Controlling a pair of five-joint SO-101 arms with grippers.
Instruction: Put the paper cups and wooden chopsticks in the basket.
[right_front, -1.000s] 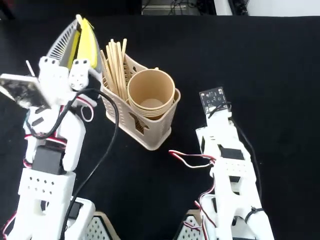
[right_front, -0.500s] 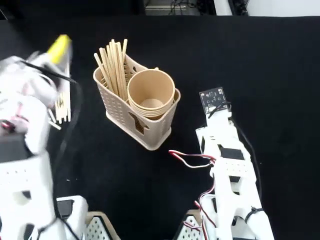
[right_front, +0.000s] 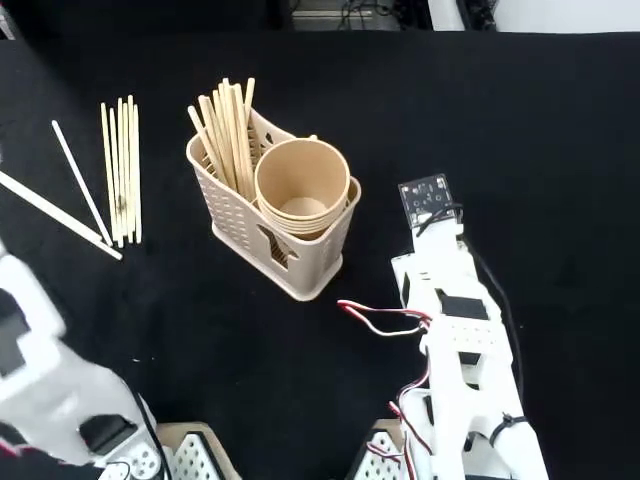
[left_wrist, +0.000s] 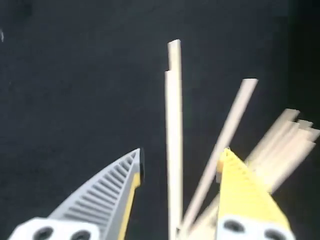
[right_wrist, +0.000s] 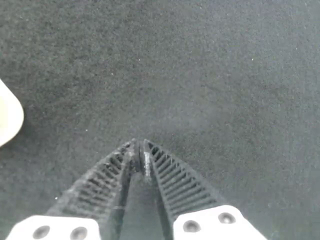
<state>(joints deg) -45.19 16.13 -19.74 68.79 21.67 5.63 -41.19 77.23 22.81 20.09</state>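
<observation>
On the black table (right_front: 520, 120), near its middle, I see the basket (right_front: 300, 262) standing upright, with the stacked paper cups (right_front: 302, 190) and a bundle of wooden chopsticks (right_front: 228, 130) inside it. Well apart from it, the loose chopsticks (right_front: 122, 175) lie flat on the table. Above these sticks hangs the left gripper (left_wrist: 182, 150), jaws spread, holding nothing. The right gripper (right_wrist: 139, 145) has its jaws pressed together, empty, over the table.

The left arm (right_front: 45, 380) is blurred and cut by the high view's edge. One long chopstick (right_front: 60, 215) runs off the left edge. The basket (right_front: 250, 240) wall hides the lower ends of its chopsticks (right_front: 228, 125); the number of stacked cups (right_front: 300, 190) is unclear. In the left wrist view a bundle of chopsticks (left_wrist: 285, 140) is blurred.
</observation>
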